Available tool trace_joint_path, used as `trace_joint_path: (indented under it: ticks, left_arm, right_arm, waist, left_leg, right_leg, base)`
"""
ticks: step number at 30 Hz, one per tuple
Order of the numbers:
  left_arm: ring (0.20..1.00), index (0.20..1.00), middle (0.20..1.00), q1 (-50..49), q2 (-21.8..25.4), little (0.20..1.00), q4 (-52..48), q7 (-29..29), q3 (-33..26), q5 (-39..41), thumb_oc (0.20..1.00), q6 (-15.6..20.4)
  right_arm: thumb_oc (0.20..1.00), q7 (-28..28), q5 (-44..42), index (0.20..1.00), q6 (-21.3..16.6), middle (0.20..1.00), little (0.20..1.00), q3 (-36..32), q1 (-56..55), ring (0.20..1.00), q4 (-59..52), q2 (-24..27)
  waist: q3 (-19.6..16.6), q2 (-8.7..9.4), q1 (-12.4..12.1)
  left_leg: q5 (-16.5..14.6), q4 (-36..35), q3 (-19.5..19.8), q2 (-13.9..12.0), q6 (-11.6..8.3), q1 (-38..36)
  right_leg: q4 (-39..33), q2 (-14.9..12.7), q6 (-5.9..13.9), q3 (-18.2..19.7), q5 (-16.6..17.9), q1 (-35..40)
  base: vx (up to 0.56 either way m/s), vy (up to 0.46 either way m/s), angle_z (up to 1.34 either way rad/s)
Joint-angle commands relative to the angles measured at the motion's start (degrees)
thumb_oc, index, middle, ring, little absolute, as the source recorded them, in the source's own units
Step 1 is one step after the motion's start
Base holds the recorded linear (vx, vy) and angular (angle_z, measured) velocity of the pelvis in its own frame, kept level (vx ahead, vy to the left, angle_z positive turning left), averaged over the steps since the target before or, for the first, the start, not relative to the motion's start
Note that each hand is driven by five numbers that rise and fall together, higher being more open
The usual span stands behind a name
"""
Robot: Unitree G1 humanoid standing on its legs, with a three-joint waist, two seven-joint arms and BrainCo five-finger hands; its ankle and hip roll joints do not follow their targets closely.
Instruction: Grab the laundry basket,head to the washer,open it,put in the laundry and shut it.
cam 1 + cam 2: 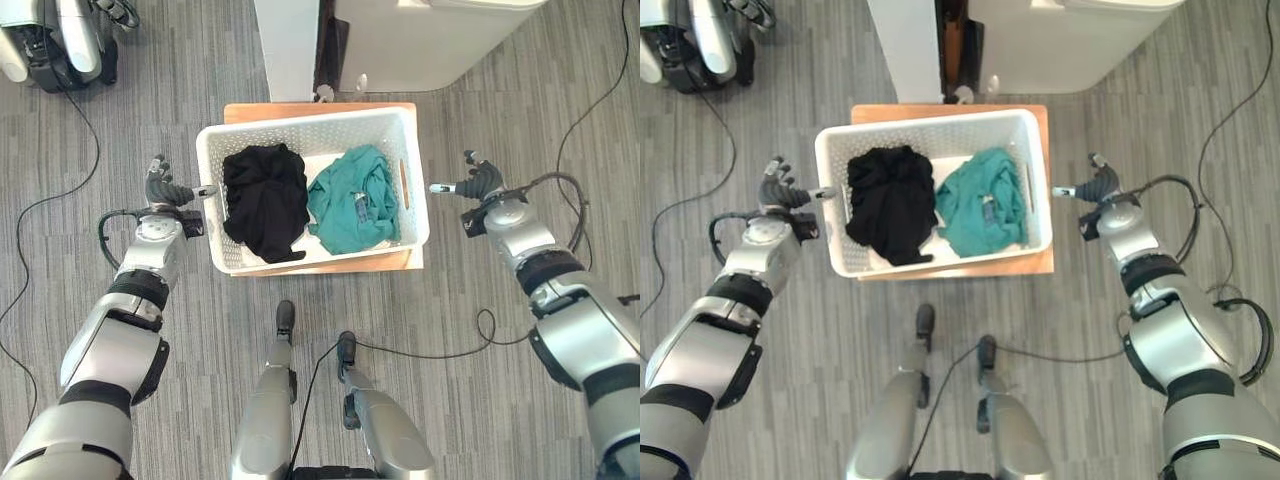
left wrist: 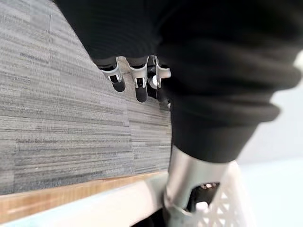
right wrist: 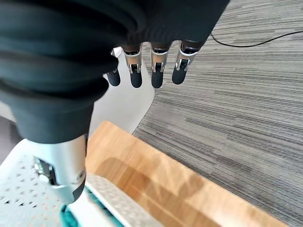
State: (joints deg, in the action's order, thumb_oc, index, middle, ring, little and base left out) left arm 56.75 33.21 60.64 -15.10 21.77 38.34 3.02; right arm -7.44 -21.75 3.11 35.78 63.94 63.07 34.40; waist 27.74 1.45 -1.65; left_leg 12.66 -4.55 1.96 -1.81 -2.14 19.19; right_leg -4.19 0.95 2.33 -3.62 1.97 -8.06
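Left eye view: white basket [image 1: 412, 190] holds black [image 1: 262, 200] and teal laundry [image 1: 352, 200], both hands [image 1: 168, 190] [image 1: 480, 183] spread, empty.

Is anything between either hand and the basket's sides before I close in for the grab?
Nothing visible. The left hand and right hand flank the white laundry basket, fingers open, with bare floor in each gap.

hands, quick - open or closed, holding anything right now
Left hand: open, holding nothing, beside the left wall of the laundry basket.
Right hand: open, holding nothing, beside the basket's right wall.
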Motion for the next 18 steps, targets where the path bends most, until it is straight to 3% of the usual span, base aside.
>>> trace_joint_path:
  ticks: [1, 8, 18]
  left_arm:
    - [1.000, 1.000, 1.000, 5.5, -1.2, 1.000, 5.1, 1.1, 3.2, 0.3, 1.000, 0.9]
    - [1.000, 1.000, 1.000, 6.1, -2.7, 1.000, 5.7, 6.2, 10.3, 5.2, 1.000, -0.7]
    - [1.000, 1.000, 1.000, 11.4, -4.6, 1.000, 11.0, 8.7, 16.2, 2.8, 1.000, -2.4]
  right_arm:
    - [1.000, -0.5, -1.2, 1.000, -0.5, 1.000, 1.000, 2.7, 4.0, 1.000, 1.5, 2.0]
    - [1.000, 1.5, -2.7, 1.000, 0.2, 1.000, 1.000, 5.3, 5.8, 1.000, 6.2, 1.7]
    - [1.000, 2.9, -2.6, 1.000, 1.1, 1.000, 1.000, 8.3, 7.6, 1.000, 10.8, -1.3]
  waist:
    - [-2.1, -0.59, -0.5]
    - [-2.0, -1.66, -0.9]
    - [-2.0, -2.68, -1.3]
  left_leg:
    - [-6.0, 6.0, -0.8, -0.4, -1.83, 1.5]
    - [-6.1, 6.5, -0.3, -0.3, -1.74, 1.5]
    - [-6.0, 6.5, -0.1, 0.0, -1.79, 1.5]
  right_leg:
    - [3.3, -6.6, 3.92, -2.6, 2.6, -7.9]
    - [3.3, -6.7, 3.87, -3.0, 2.7, -7.7]
    - [3.3, -6.6, 3.90, -3.4, 2.6, -7.6]
  base:
    - [0.00, 0.000, 0.00]
    - [0.00, 0.000, 0.00]
    - [0.00, 0.001, 0.00]
